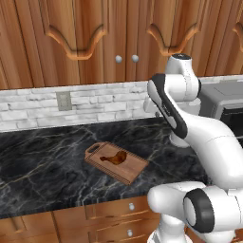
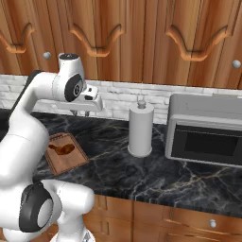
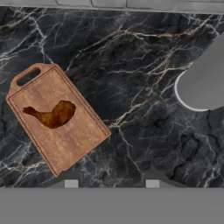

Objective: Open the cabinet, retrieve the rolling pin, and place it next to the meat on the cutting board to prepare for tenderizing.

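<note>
The cabinet (image 1: 95, 71) spans the wall above the counter, and both its doors are shut, with the round knobs (image 1: 127, 59) side by side. The rolling pin is out of view. On the black marble counter lies the cutting board (image 1: 130, 170), handle toward the wall, with the meat (image 1: 114, 158) on it. My gripper (image 2: 81, 114) hangs above the counter to the right of the board and points straight down. In the hand view its fingertips (image 3: 71, 183) stand apart with nothing between them, the cutting board (image 3: 74, 140) and the meat (image 3: 54, 115) are at the left below.
A white paper towel roll (image 2: 141, 128) stands on the counter right of my hand, and a grey microwave (image 2: 205, 130) sits beyond it. A wall outlet (image 1: 63, 100) is set in the brick backsplash. Drawers with silver knobs (image 1: 131, 206) run under the counter.
</note>
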You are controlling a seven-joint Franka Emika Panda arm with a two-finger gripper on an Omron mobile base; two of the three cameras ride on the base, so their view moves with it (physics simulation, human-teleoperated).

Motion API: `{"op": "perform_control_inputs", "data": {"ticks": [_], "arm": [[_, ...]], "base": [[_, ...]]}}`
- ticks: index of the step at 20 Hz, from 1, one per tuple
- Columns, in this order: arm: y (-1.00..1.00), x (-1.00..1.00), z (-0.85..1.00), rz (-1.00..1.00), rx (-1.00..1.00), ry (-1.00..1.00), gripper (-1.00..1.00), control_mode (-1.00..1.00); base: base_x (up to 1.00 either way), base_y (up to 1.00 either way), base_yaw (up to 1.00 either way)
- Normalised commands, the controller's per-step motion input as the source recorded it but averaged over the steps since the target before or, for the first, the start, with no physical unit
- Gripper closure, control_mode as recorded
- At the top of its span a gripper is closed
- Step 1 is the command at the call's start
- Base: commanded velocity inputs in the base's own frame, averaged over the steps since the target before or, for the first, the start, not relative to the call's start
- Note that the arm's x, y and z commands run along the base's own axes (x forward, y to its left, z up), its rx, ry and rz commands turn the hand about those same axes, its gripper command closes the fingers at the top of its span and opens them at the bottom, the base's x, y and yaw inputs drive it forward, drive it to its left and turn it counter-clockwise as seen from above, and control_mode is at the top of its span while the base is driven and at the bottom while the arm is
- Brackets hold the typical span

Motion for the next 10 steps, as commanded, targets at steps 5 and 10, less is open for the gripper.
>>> {"op": "perform_control_inputs", "data": {"ticks": [5, 10], "arm": [[0.0, -0.28, 0.01, 0.01, 0.01, -0.11, -1.0, -1.0], [0.18, -0.47, 0.11, -0.03, 0.02, -0.38, -1.0, -1.0]], "base": [[0.0, 0.0, 0.0], [0.0, 0.0, 0.0]]}}
